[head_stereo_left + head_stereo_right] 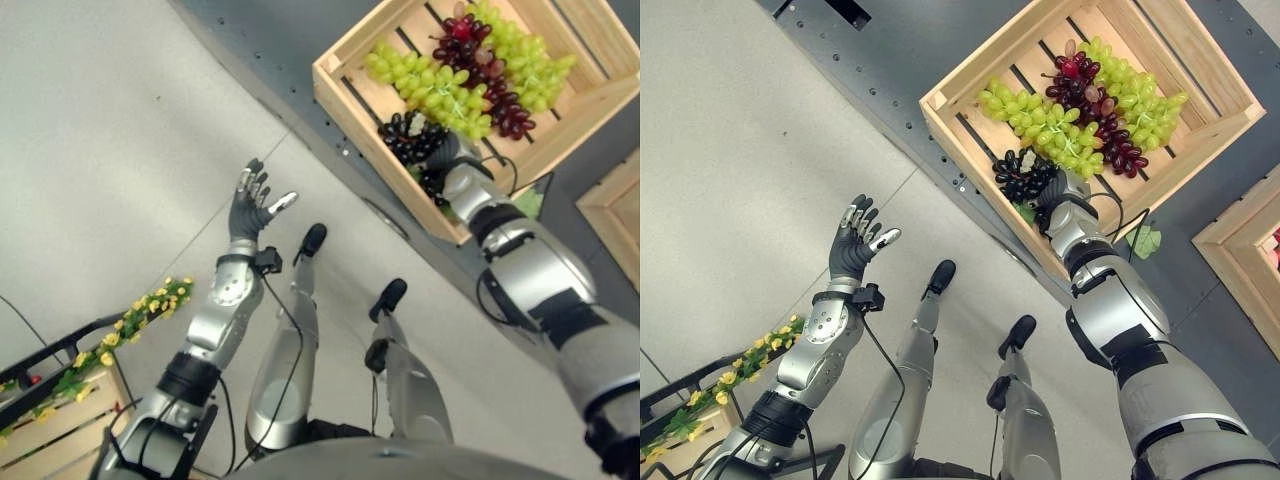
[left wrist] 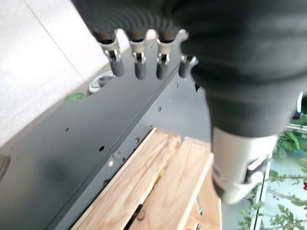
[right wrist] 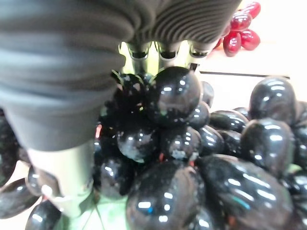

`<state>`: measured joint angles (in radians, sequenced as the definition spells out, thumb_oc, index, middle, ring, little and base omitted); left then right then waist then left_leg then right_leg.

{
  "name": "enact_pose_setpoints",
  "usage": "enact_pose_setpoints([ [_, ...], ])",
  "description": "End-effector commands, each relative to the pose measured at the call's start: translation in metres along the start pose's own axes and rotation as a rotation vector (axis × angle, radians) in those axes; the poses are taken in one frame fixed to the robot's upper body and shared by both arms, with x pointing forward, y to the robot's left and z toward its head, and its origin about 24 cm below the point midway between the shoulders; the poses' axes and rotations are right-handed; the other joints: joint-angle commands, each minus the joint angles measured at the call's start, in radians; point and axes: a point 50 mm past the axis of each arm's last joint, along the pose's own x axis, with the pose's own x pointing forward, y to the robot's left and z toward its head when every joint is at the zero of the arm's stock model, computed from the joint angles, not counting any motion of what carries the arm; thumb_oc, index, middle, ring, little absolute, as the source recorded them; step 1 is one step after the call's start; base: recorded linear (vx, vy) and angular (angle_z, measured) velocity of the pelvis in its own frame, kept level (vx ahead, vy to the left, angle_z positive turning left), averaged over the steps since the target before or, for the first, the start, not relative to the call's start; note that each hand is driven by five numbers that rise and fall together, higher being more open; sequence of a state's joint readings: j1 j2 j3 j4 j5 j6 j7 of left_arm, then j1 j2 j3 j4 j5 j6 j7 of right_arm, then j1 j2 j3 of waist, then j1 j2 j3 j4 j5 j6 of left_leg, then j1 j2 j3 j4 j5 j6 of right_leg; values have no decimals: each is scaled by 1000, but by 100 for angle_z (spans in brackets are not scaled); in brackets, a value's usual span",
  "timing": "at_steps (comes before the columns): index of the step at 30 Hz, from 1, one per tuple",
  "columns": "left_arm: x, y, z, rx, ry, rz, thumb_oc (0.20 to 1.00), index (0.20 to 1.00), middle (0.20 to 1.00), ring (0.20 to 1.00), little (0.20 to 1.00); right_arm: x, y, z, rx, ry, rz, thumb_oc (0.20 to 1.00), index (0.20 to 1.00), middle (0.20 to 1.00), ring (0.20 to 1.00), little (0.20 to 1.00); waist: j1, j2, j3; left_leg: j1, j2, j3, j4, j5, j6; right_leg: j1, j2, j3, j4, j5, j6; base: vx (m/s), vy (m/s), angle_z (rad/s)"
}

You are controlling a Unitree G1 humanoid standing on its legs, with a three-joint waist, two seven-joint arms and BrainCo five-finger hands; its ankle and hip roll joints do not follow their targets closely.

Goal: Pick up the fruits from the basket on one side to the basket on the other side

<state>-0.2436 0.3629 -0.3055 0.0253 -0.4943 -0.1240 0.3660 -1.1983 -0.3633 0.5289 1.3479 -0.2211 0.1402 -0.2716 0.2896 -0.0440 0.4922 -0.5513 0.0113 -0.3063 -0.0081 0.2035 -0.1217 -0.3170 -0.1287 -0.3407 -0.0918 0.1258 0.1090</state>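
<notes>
Left eye view, reading left to right for you: at the lower left a wooden crate carries yellow-flowered greenery across its top. Next, the left hand is raised over the pale floor, fingers straight and spread, holding nothing. At the upper right, the wooden basket sits on a dark grey table and holds green grapes, red grapes and black grapes. The right hand is down in the basket's near corner, among the black bunch. In the right wrist view its fingers disappear behind the black grapes, so you cannot tell whether they grip.
</notes>
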Motion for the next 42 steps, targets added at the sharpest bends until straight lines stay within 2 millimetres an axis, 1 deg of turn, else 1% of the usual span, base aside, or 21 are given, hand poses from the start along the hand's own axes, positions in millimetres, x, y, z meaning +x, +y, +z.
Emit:
enact_pose_setpoints([
  [1, 2, -23, 25, -76, -131, -98, 1000, 1000, 1000, 1000, 1000, 7, -31, -5, -143, 15, -74, 1000, 1000, 1000, 1000, 1000, 22, 33, 27, 42, -79, 42, -79, -36, 49, 90, -17, -10, 10, -96, 42, 10, -26, 4],
  [2, 2, -24, 24, -78, -130, -102, 1000, 1000, 1000, 1000, 1000, 7, -34, -8, -162, 29, -86, 583, 583, 583, 583, 583, 25, 36, 28, 38, -80, 40, -79, -35, 48, 90, -18, -13, 9, -97, 42, 9, -25, 4],
  [3, 1, -25, 24, -82, -128, -106, 1000, 1000, 1000, 1000, 1000, 7, -36, -8, -176, 32, -98, 332, 332, 332, 332, 332, 27, 38, 28, 37, -81, 39, -79, -35, 47, 89, -18, -15, 9, -98, 42, 10, -32, 4],
  [4, 1, -27, 24, -87, -128, -111, 1000, 1000, 1000, 1000, 1000, 7, -38, -11, -205, 40, -124, 200, 200, 200, 200, 200, 31, 43, 28, 31, -84, 39, -79, -34, 47, 86, -18, -19, 8, -98, 42, 6, -18, 3],
  [9, 2, -31, 27, -91, -134, -126, 1000, 1000, 1000, 1000, 1000, 7, -40, -19, -199, 75, -138, 200, 200, 200, 200, 200, 37, 54, 28, 23, -88, 33, -79, -32, 44, 84, -17, -32, 7, -103, 43, 3, -13, 8],
  [14, 2, -32, 26, -90, -131, -128, 1000, 1000, 1000, 1000, 1000, 6, -36, -25, -171, 97, -120, 200, 200, 200, 200, 200, 40, 64, 28, 21, -92, 26, -79, -32, 44, 88, -19, -43, 8, -110, 42, 0, -3, 5],
  [16, 4, -30, 25, -83, -132, -113, 1000, 1000, 1000, 1000, 1000, 5, -26, -21, -129, 77, -99, 200, 200, 200, 200, 200, 33, 59, 28, 25, -89, 27, -79, -32, 44, 88, -17, -38, 14, -113, 39, -1, 8, 4],
  [18, 5, -28, 25, -72, -134, -103, 1000, 1000, 1000, 1000, 1000, 4, -22, -18, -104, 65, -89, 200, 200, 200, 200, 200, 29, 55, 28, 27, -87, 26, -79, -32, 44, 88, -17, -35, 18, -114, 38, -2, 0, 2],
  [24, 5, -24, 24, -67, -131, -74, 1000, 1000, 1000, 1000, 1000, 3, -17, -11, 43, 31, -91, 200, 200, 200, 200, 200, 15, 47, 28, 33, -81, 30, -79, -32, 44, 83, -16, -26, 27, -115, 33, 0, 0, 0],
  [25, 5, -19, 23, -60, -129, -54, 1000, 1000, 1000, 1000, 1000, 3, -18, -7, 114, 4, -95, 200, 200, 200, 200, 200, 4, 40, 28, 36, -76, 33, -79, -33, 44, 80, -16, -19, 30, -115, 33, 0, 0, 0],
  [29, 5, -8, 19, -45, -114, 2, 1000, 1000, 1000, 1000, 1000, -3, -7, 7, 291, -75, -87, 200, 200, 200, 200, 200, -25, 12, 28, 42, -62, 49, -79, -34, 43, 70, -11, 0, 39, -115, 29, 0, 0, 0],
  [30, 5, -4, 18, -38, -109, 20, 1000, 1000, 1000, 1000, 1000, -5, -7, 10, 326, -108, -92, 200, 200, 200, 200, 200, -36, 4, 28, 43, -58, 54, -79, -35, 43, 67, -10, 5, 41, -114, 28, 0, 0, 0],
  [31, 5, -4, 18, -38, -108, 20, 1000, 1000, 1000, 1000, 1000, -5, -6, 10, 326, -107, -91, 200, 200, 200, 200, 200, -35, 4, 28, 44, -58, 54, -79, -35, 43, 67, -10, 6, 41, -115, 28, -31, 23, -3],
  [32, 4, 2, 15, -24, -97, 55, 1000, 1000, 1000, 1000, 1000, -13, -3, 18, 431, -175, -95, 200, 200, 200, 200, 200, -54, -5, 28, 43, -53, 59, -79, -30, 44, 59, -8, 13, 47, -112, 26, 0, 0, 0],
  [33, 4, 2, 15, -24, -95, 56, 1000, 1000, 1000, 1000, 1000, -13, -2, 18, 430, -174, -93, 200, 200, 200, 200, 200, -54, -7, 28, 47, -53, 60, -79, -36, 43, 63, -9, 15, 48, -117, 26, -23, 8, -5],
  [34, 3, 6, 13, -18, -85, 73, 1000, 1000, 1000, 1000, 1000, -21, -1, 23, 489, -231, -95, 200, 200, 200, 200, 200, -66, -14, 28, 49, -50, 66, -79, -36, 44, 61, -8, 19, 51, -117, 25, -18, -5, -6],
  [35, 1, 11, 10, -6, -72, 93, 1000, 1000, 1000, 1000, 1000, -32, 1, 21, 551, -284, -108, 200, 200, 200, 200, 200, -83, -19, 28, 45, -46, 69, -79, -31, 46, 57, -8, 20, 54, -114, 26, -18, -5, -6],
  [36, 1, 11, 9, -6, -70, 93, 1000, 1000, 1000, 1000, 1000, -32, 1, 21, 551, -282, -106, 200, 200, 200, 200, 200, -82, -21, 28, 50, -46, 70, -79, -37, 45, 61, -8, 21, 54, -119, 25, 0, 0, 0],
  [37, -1, 17, 7, 6, -57, 113, 1000, 1000, 1000, 1000, 1000, -44, 0, 17, 633, -332, -110, 200, 200, 200, 200, 200, -97, -24, 28, 54, -44, 74, -79, -38, 47, 59, -8, 25, 59, -121, 25, 0, 0, 0],
  [40, -6, 27, 2, 31, -31, 137, 1000, 1000, 1000, 1000, 1000, -63, -5, 3, 730, -391, -121, 200, 200, 200, 200, 200, -118, -29, 28, 70, -40, 81, -79, -39, 47, 67, -10, 30, 64, -122, 26, -24, 12, -10],
  [42, -7, 28, 2, 35, -28, 139, 1000, 1000, 1000, 1000, 1000, -68, -4, 0, 747, -398, -116, 200, 200, 200, 200, 200, -118, -30, 28, 75, -39, 82, -79, -39, 48, 70, -10, 32, 65, -123, 26, -8, -2, -11],
])
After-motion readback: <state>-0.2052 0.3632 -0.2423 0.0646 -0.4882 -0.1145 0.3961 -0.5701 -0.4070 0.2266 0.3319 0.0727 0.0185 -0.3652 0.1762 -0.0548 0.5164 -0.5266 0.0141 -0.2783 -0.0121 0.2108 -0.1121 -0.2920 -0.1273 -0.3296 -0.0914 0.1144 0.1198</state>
